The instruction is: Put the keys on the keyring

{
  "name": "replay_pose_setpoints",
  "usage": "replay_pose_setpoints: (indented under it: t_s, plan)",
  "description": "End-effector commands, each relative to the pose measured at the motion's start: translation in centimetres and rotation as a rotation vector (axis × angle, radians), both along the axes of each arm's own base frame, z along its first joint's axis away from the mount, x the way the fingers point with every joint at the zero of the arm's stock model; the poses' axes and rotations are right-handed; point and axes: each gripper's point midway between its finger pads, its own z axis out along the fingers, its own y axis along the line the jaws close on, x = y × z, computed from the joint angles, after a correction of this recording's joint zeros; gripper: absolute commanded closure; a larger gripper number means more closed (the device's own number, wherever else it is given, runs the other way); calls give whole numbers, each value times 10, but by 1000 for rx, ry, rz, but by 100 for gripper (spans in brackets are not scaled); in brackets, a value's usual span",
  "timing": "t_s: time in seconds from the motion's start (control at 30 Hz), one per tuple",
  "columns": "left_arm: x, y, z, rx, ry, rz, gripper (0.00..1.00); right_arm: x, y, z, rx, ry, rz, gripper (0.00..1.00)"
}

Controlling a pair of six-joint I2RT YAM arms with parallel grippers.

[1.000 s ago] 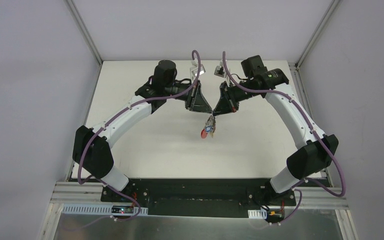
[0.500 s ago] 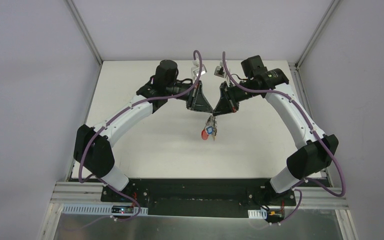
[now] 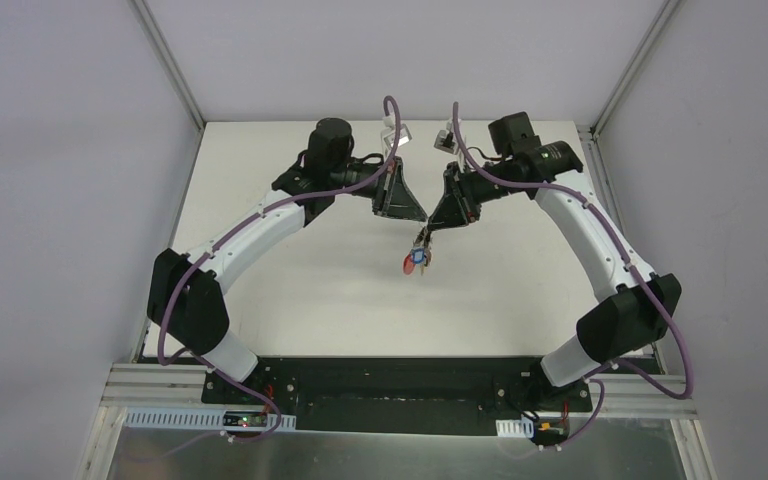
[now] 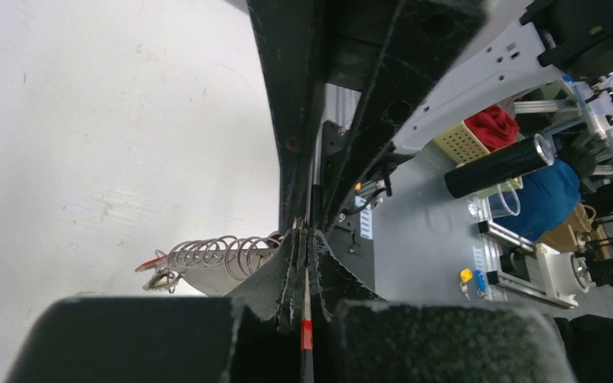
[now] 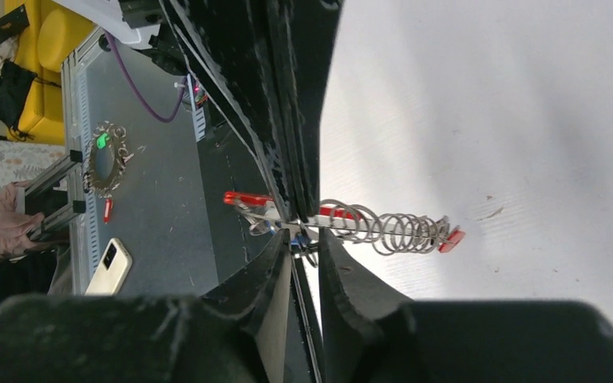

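Note:
The keyring hangs between both grippers above the table's middle, with red and blue key heads dangling under it (image 3: 417, 258). My left gripper (image 3: 407, 212) is shut on the keyring, which shows edge-on as a thin grey strip with a red section (image 4: 306, 319). A row of small wire rings (image 4: 215, 254) sits on the keyring's bar. My right gripper (image 3: 432, 225) stands nearly shut, with a narrow gap. It pinches a small blue-headed key (image 5: 298, 239) at the near end of the same row of rings (image 5: 391, 231). Red key heads (image 5: 451, 238) show at both ends.
The white table (image 3: 310, 290) lies under the grippers, walled by grey panels with metal posts (image 3: 170, 65) at the back corners. The two grippers' fingers almost touch tip to tip. A dark bench with a phone (image 5: 112, 265) lies beyond the table's near edge.
My right gripper has shifted slightly right, and the bunch of keys hangs in about the same place. My left gripper has barely moved.

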Motion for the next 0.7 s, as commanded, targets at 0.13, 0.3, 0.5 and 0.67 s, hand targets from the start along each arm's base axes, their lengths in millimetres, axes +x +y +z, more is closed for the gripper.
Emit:
replay_pose_setpoints:
  t_s: [0.13,0.3,0.5,0.67]
  plan:
    - [-6,-2,45,-181,-21,-41,100,-1,-12,27,119,-72,-23,76]
    - [-6,-2,45,-181,-21,-40,100,-3,-12,29,141,-76,-19,78]
    - [-4,-2,47,-183,-22,-32,100,-6,-12,24,146,-60,-11,89]
    - [-1,-3,51,-200,-11,-25,100,-9,-11,21,155,-44,-4,100]
